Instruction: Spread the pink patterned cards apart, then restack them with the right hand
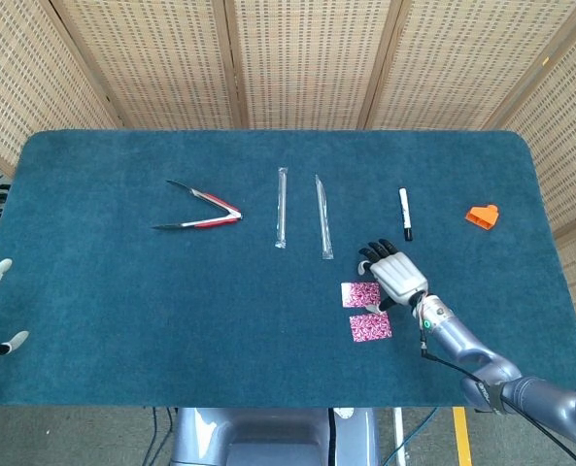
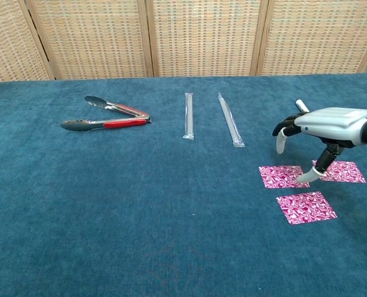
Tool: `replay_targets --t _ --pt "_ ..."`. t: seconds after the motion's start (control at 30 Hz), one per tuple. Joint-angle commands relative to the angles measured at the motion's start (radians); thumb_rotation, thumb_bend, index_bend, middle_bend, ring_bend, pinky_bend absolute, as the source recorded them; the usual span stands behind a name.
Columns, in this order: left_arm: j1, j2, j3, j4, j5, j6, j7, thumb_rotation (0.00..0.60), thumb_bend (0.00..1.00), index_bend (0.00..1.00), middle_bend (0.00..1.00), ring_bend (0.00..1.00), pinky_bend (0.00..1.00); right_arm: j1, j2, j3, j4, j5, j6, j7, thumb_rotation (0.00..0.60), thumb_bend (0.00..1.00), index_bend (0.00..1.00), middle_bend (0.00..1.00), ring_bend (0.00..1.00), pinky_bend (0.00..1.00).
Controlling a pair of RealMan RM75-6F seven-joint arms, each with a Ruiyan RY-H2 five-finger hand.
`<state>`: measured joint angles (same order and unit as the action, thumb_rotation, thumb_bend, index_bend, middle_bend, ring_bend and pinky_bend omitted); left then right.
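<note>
Chest view: pink cards [image 2: 283,176] beneath right hand [image 2: 322,127].

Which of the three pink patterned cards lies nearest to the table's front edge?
The lone card in front, below the gap between the other two; those, the left card and right card, lie side by side farther back.

Red-handled tongs [image 1: 203,210], two wrapped straws [image 1: 282,207], marker [image 1: 404,214], orange clip [image 1: 482,215].

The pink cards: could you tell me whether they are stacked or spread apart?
Spread: three cards lie flat and separate on the cloth, with blue showing between them, under the right hand.
</note>
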<state>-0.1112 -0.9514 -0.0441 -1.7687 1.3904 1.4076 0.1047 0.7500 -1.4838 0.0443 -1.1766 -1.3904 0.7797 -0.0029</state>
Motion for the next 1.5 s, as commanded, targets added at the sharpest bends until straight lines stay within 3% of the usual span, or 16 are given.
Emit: replay_targets --t 0.03,0.9,1.5 --pt "0.0 0.001 0.0 -0.002 0.001 0.0 0.002 0.58 0.06 0.04 0.0 0.0 0.0 -0.005 -0.011 -0.007 0.017 -0.01 0.007 0.009 0.6 0.21 0.32 0.14 0.0 0.0" --pt "-0.002 0.001 -0.002 -0.02 -0.003 -0.001 0.025 0.58 0.06 0.04 0.0 0.0 0.0 -0.022 -0.093 -0.052 0.198 -0.103 0.048 0.082 0.6 0.21 0.32 0.14 0.0 0.0" --pt "0.002 -0.002 -0.003 -0.01 -0.012 0.0 0.02 0.58 0.06 0.04 0.0 0.0 0.0 0.008 -0.115 -0.026 0.262 -0.097 0.025 0.091 0.6 0.21 0.32 0.14 0.0 0.0"
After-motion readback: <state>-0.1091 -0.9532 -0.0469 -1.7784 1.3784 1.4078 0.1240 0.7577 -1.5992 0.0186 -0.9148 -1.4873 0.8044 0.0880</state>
